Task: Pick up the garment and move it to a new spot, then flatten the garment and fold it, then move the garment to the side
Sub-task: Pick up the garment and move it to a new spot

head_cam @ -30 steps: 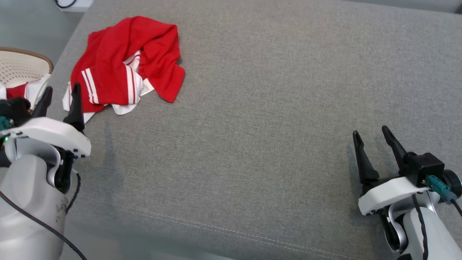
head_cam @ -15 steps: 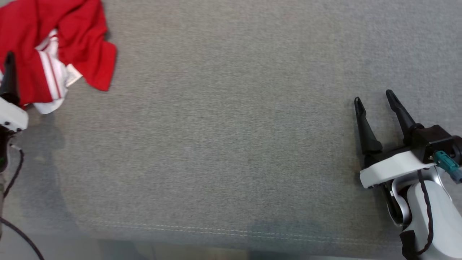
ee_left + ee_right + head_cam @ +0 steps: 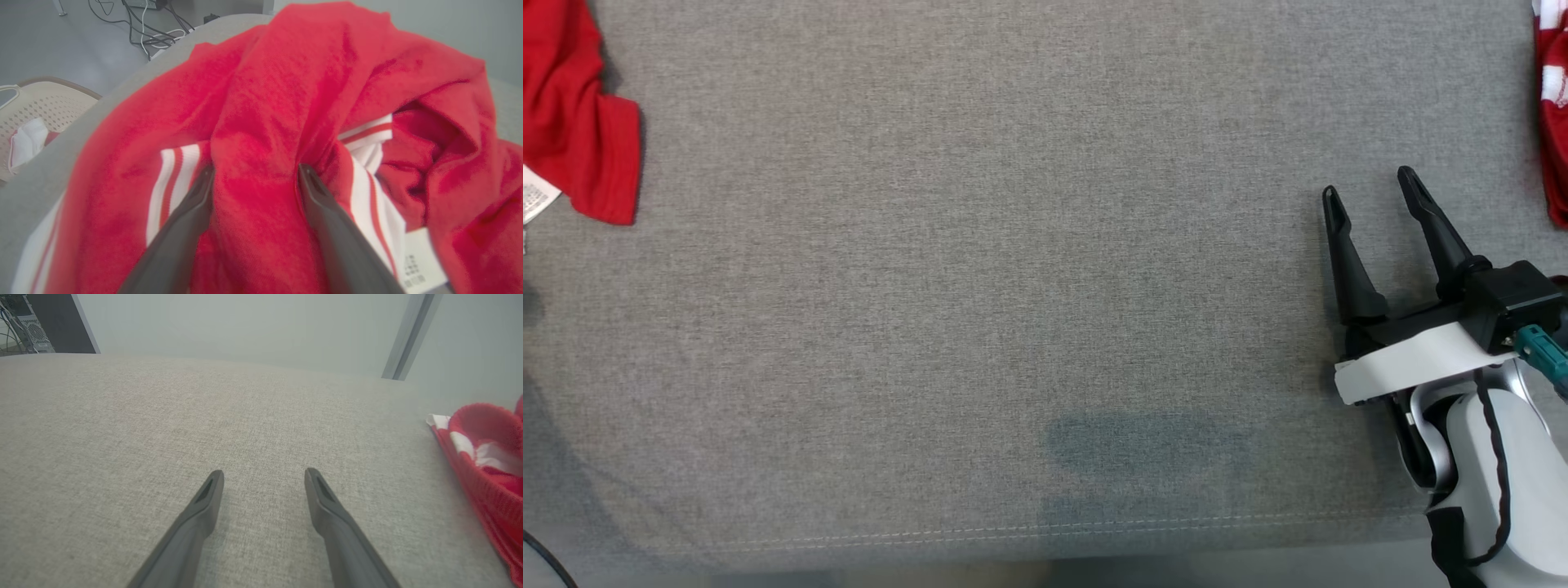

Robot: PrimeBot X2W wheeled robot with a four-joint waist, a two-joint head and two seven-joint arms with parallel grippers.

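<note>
The garment [image 3: 576, 122] is red knit cloth with white striped trim. It lies crumpled in a loose heap at the far left of the grey fabric surface [image 3: 1013, 286]. Its folds pile over one another, with white-and-red striped bands [image 3: 175, 183] showing between them. A white care label [image 3: 421, 261] pokes out at its near edge. A raised ridge of red cloth stands between the spread fingers of the left tool [image 3: 255, 171].

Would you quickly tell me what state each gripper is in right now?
Left gripper: open, astride a fold of the red garment.
Right gripper: open, holding nothing.
</note>
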